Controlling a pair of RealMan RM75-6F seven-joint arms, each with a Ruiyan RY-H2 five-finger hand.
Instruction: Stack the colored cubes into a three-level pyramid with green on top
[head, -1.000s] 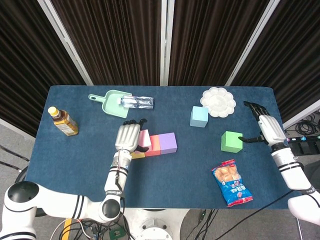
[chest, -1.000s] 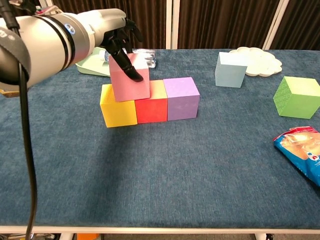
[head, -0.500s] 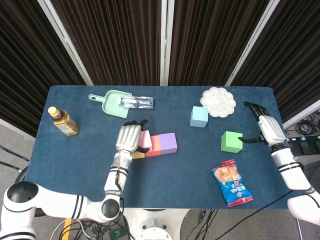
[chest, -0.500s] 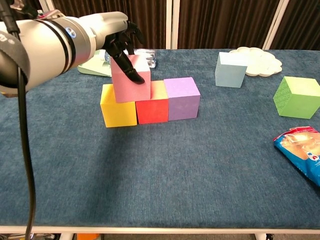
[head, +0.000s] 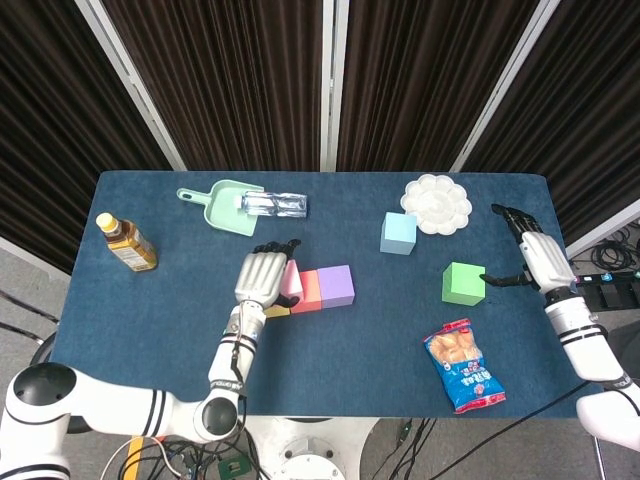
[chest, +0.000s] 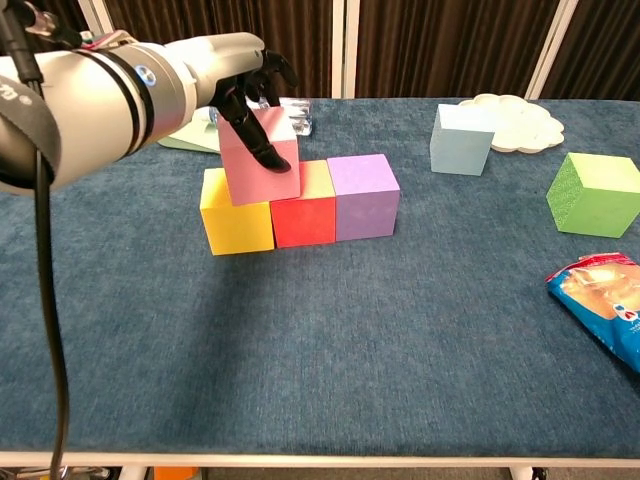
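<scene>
Table (head: 150, 300) carried a blue cloth, on which all items lay. Left hand (head: 262, 278), the largest item over it, grasped the pink cube (chest: 259, 158), fingers (chest: 262, 140) draped over its top and front; that cube sat tilted on the yellow cube (chest: 235, 220) and red cube (chest: 303, 218), straddling their joint. Purple cube (chest: 364, 196) touched the red one, closing a row of three. Right hand (head: 538, 258) was at the table's right edge, released and holding nothing, just beside the green cube (head: 464, 283), one fingertip near its side; contact could not be determined. Light blue cube (head: 398, 233) stood apart, near the white plate (head: 437, 203). Snack bag (head: 463, 365) lay toward the front right. Green dustpan (head: 222, 206) and a clear bottle (head: 273, 204) lay together at the rear; a sauce bottle (head: 126, 243) lay at the left edge.
</scene>
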